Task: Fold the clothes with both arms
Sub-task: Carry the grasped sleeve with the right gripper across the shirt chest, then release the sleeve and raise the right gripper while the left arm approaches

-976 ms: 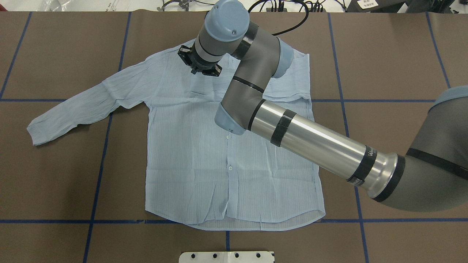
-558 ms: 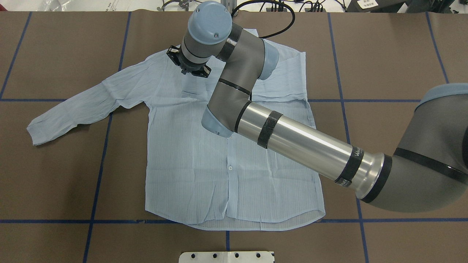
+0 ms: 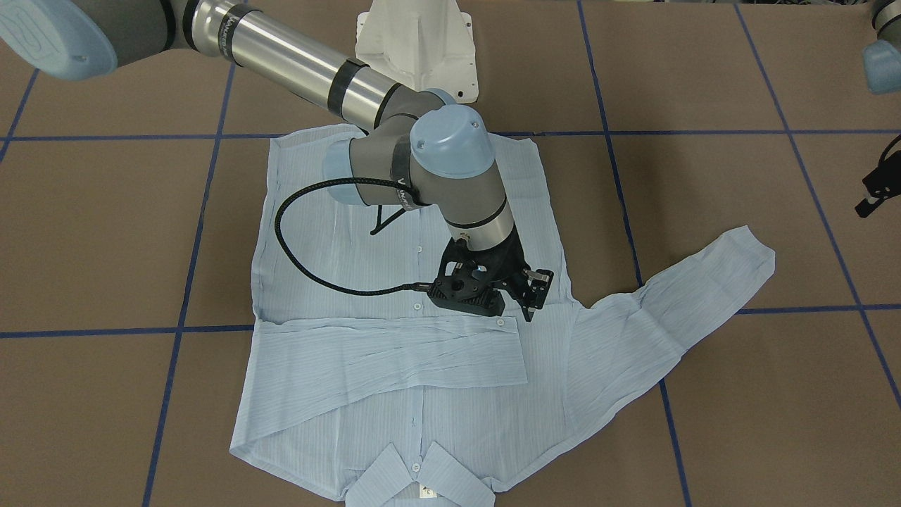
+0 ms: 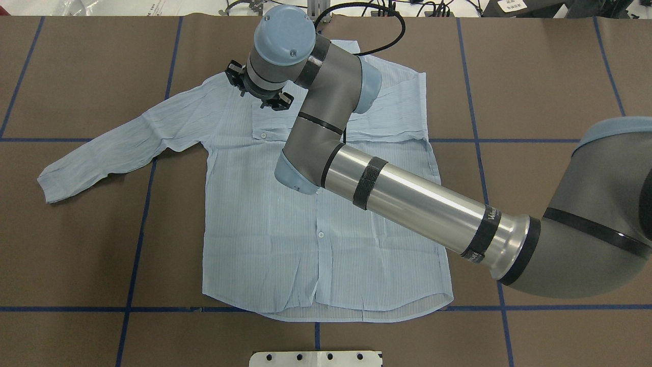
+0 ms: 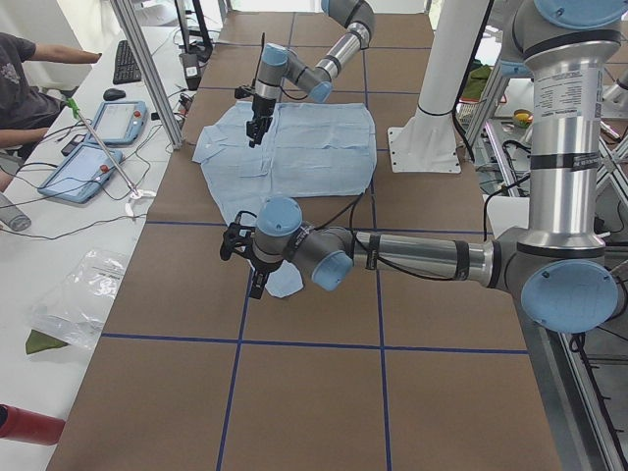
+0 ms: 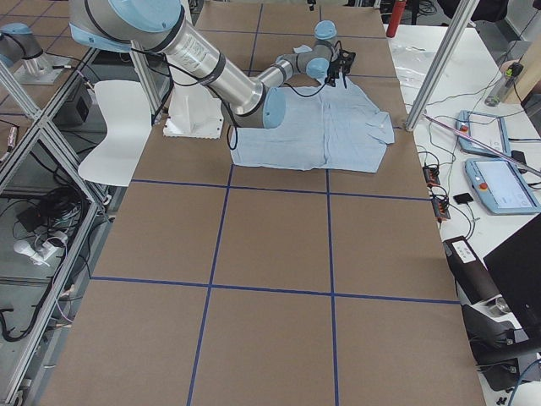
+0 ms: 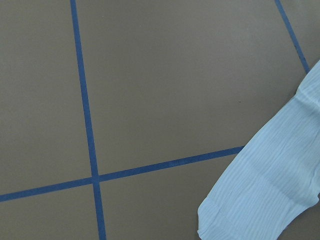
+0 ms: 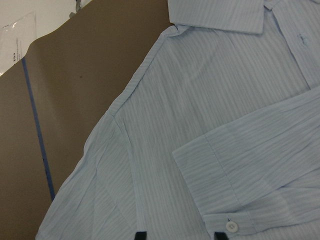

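Note:
The pale blue shirt (image 4: 265,229) lies flat and buttoned on the brown table, collar (image 3: 415,479) at the far edge from the robot. Its right sleeve (image 3: 394,352) is folded across the chest, and the cuff (image 8: 240,175) shows a white button. The left sleeve (image 4: 102,153) stretches out sideways. My right gripper (image 4: 257,94) hovers open over the chest beside that cuff, holding nothing; its two fingertips (image 8: 141,235) stand apart. My left gripper (image 5: 240,260) hangs above the left sleeve's cuff (image 7: 260,200); it is fully open.
Blue tape lines (image 4: 147,204) grid the brown table cover. The white pedestal base (image 3: 415,42) stands at the robot's edge. Beyond the far edge are tablets (image 5: 93,167), cables and a seated person (image 5: 20,69). The right arm's forearm (image 4: 417,209) crosses over the shirt's body.
My right arm has moved only slightly leftward over the shirt's chest. The folded sleeve's cuff button is now uncovered. The folded sleeve has shifted a little to the left.

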Robot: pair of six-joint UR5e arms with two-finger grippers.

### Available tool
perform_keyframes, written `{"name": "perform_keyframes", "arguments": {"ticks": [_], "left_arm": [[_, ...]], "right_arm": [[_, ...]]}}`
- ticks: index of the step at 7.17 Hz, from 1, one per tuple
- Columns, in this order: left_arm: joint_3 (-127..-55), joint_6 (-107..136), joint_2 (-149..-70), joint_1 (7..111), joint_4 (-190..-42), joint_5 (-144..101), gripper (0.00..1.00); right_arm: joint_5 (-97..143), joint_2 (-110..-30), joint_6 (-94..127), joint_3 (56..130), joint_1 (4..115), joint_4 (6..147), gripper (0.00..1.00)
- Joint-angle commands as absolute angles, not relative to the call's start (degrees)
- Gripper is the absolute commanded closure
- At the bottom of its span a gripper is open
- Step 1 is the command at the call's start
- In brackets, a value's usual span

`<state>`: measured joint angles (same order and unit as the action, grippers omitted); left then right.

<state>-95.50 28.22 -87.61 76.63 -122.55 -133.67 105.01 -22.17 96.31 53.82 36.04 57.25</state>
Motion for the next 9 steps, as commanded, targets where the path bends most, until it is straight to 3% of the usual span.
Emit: {"name": "perform_keyframes", "arguments": {"ticks": [1, 2, 4, 6, 9], "left_arm": [[-93.7, 38.1, -90.3, 68.9, -123.0, -130.5, 0.0], [-90.8, 38.3, -90.4, 68.0, -124.5, -129.6, 0.02], [-85.1, 40.8, -90.9, 66.0, -129.3, -129.8, 0.1], [-82.0, 43.7, -92.7, 64.8, -130.5, -129.9, 0.19], [-80.4, 45.7, -92.7, 63.5, -131.4, -130.1, 0.22]], "right_arm": [[104.8, -22.3, 98.1, 54.1, 36.2, 57.9, 0.01], [105.1, -24.4, 98.2, 56.0, 37.3, 57.8, 0.01], [107.5, -34.8, 97.7, 66.5, 40.1, 57.9, 0.01], [112.0, -41.2, 95.4, 71.3, 43.5, 57.7, 0.01], [114.5, -46.3, 91.9, 74.7, 46.1, 57.7, 0.01]]}}
